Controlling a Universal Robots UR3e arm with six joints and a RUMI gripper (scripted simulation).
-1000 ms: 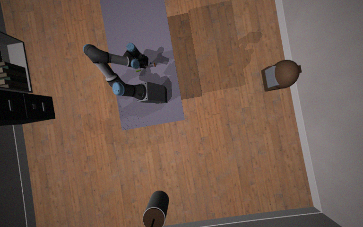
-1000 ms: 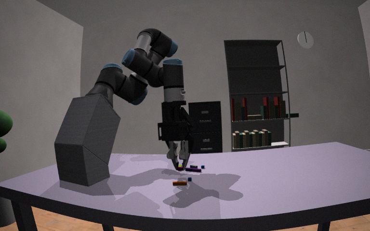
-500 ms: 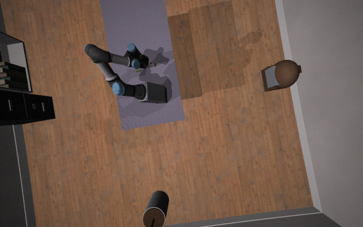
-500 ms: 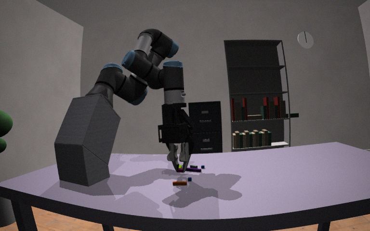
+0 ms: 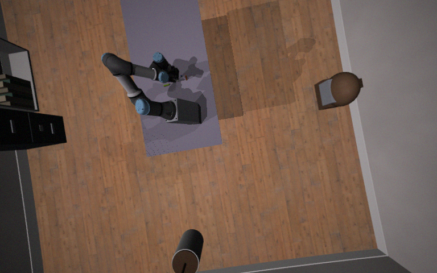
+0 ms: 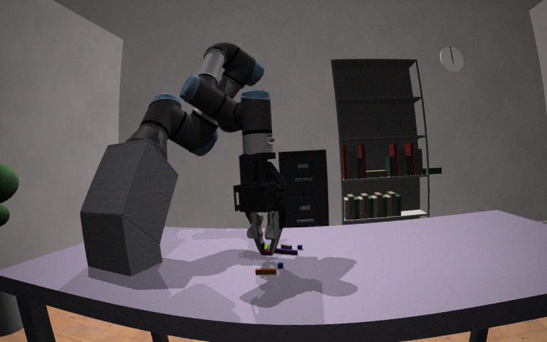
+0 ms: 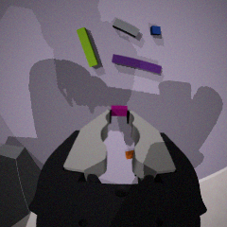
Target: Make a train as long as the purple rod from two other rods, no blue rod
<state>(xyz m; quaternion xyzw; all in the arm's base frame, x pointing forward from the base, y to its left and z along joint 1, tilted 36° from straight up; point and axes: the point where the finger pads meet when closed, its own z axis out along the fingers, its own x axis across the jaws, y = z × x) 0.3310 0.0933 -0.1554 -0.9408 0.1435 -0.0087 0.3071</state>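
Observation:
My gripper (image 7: 118,111) is shut on a short magenta rod (image 7: 119,111) and holds it low over the table, just left of the purple rod (image 6: 287,251) in the exterior view. In the wrist view the purple rod (image 7: 136,64) lies flat ahead of the fingertips, apart from them. A lime rod (image 7: 88,46) lies to its left at an angle. A grey rod (image 7: 126,27) and a blue cube (image 7: 155,30) lie beyond it. An orange rod (image 6: 266,271) lies nearer the table's front, with a second blue cube (image 6: 280,264) close by it.
The arm's grey base block (image 6: 127,207) stands on the table at the left. The table's front edge runs below the orange rod. A bookshelf (image 6: 381,141) and a filing cabinet (image 6: 303,187) stand behind the table.

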